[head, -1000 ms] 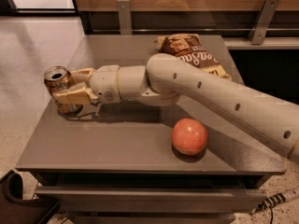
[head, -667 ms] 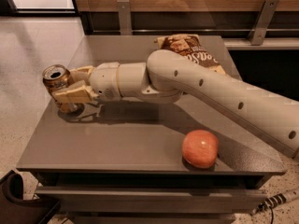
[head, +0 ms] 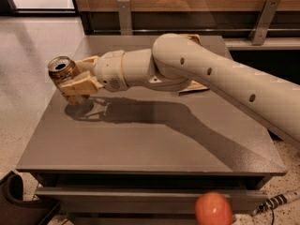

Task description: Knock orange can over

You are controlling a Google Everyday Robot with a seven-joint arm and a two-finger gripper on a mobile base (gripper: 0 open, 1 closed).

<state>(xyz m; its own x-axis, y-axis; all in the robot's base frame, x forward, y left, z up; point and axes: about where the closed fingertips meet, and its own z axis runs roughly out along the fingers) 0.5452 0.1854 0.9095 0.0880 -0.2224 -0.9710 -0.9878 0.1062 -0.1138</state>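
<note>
Apple (head: 213,209) rolled off the front edge, blurry and cut off; orange can (head: 61,70) tilts at left edge, label unreadable, against the gripper (head: 75,80) with fingers closed on it.

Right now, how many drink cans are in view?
1. The can is tilted near the left edge of the table, against the end effector. The arm covers part of the table, so another could be hidden behind it.
</note>
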